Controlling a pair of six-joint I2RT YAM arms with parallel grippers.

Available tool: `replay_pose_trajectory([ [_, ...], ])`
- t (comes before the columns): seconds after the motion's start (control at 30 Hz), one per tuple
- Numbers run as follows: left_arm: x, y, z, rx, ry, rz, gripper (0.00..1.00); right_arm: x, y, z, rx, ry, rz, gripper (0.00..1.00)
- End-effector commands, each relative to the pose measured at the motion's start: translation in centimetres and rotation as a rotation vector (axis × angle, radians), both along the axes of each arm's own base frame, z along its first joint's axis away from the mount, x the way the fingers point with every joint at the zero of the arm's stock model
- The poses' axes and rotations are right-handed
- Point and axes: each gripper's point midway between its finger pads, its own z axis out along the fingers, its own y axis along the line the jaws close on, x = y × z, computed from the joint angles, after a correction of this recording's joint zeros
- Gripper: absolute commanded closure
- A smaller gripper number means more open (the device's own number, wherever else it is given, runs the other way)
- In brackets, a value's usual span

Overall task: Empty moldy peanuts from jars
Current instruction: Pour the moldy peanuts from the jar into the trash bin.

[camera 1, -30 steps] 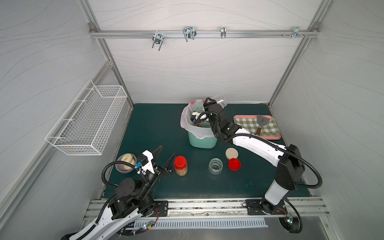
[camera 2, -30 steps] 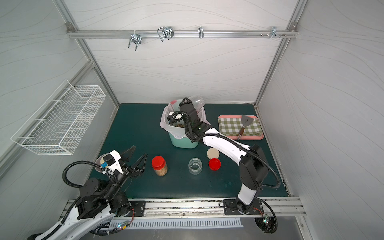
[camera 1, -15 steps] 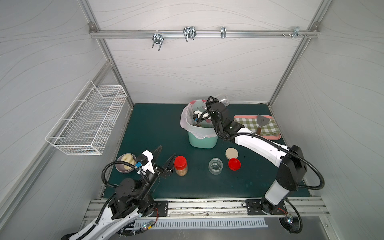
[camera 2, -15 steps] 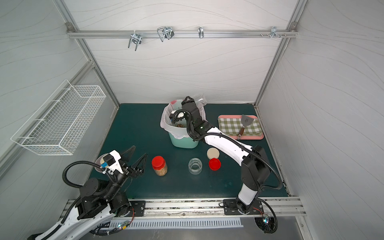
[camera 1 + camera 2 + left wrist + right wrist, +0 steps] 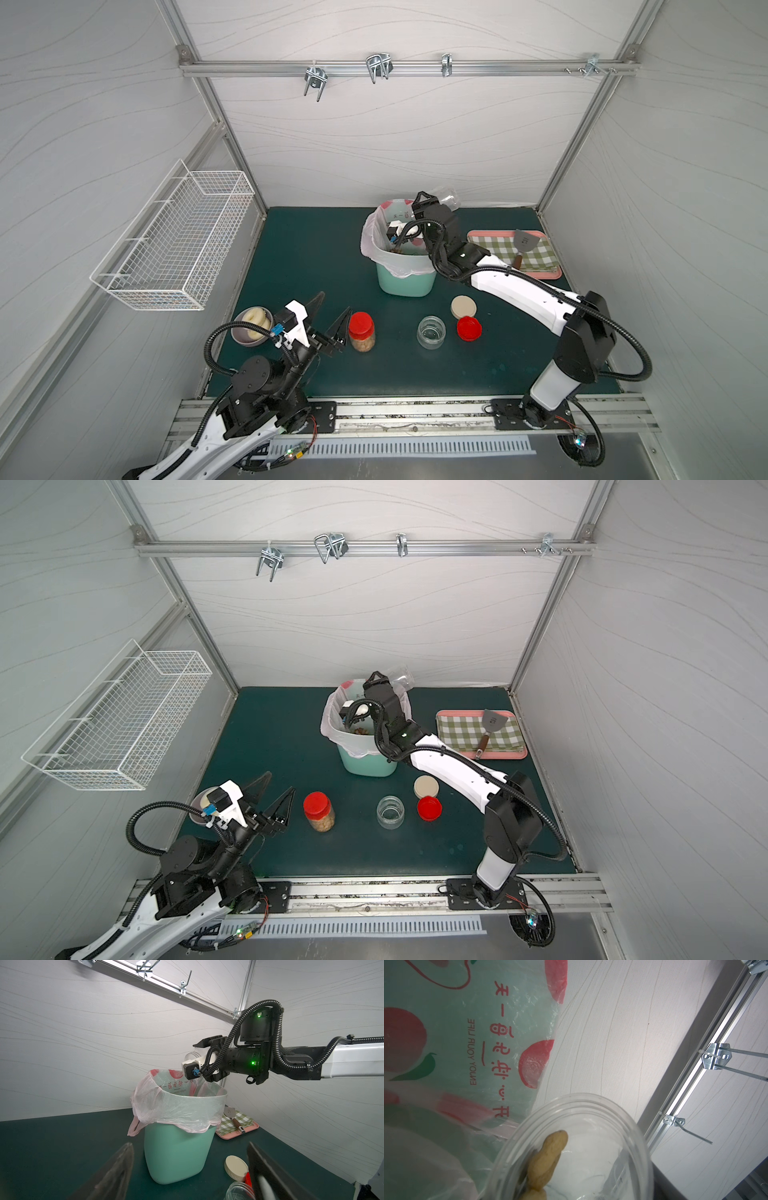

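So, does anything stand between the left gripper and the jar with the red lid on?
Nothing visible does. The left gripper, jaws open, is close beside the red-lidded jar, and only bare green mat shows between them. The open empty jar stands on the jar's far side, out of the way.

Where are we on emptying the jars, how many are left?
Done: one open jar stands empty; beige lid and red lid are off; peanuts lie in the bin. In hand: right gripper tips a second jar over the bin, a few kernels remaining. Left: the red-lidded jar, unopened, peanuts inside, by the open left gripper.
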Motion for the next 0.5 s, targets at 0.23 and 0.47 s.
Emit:
replay_pose_trajectory([
  [0.23, 0.0, 0.5, 0.9, -0.026, -0.027, 0.019, 0.14, -0.1, -0.7, 2.3, -0.003, -0.061, -0.015, 1.00],
  [0.47, 0.0, 0.4, 1.0, -0.033, -0.032, 0.018, 0.14, -0.2, 0.0, 0.8, -0.053, -0.028, 0.001, 1.00],
])
